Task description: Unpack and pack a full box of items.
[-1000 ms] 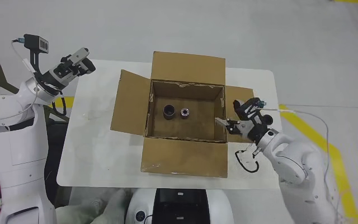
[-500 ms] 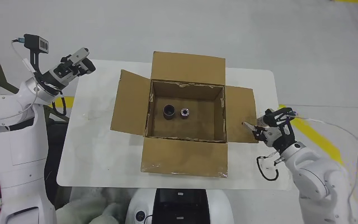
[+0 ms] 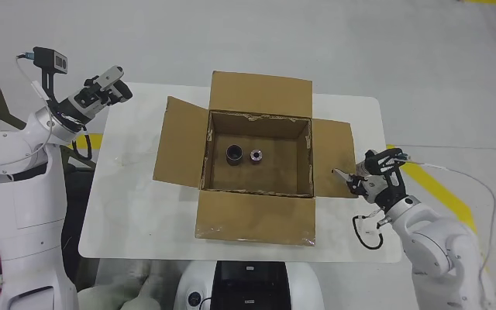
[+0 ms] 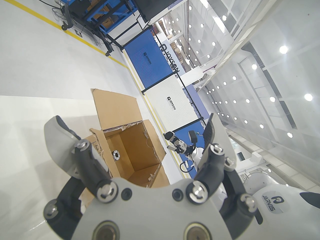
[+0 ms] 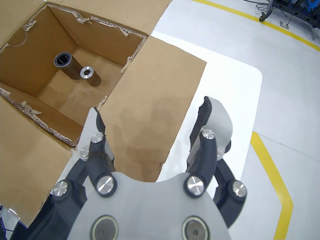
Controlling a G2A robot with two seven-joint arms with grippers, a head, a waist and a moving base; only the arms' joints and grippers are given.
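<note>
One cardboard box (image 3: 258, 221) sitting open, four flaps (image 3: 182, 151) counted, one white table (image 3: 128, 209) under it, inside a pair, wider metal cylinder (image 3: 234, 154) at nine o'clock of the narrower metal cylinder (image 3: 256, 156)

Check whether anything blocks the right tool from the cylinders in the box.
The right tool hangs over the spread flap, outside the box; that side's wall stands between it and the cylinders. From above, nothing visible covers them.

Printed logo lettering marks the blue panel (image 4: 150, 62) and white panel (image 4: 172, 104).
</note>
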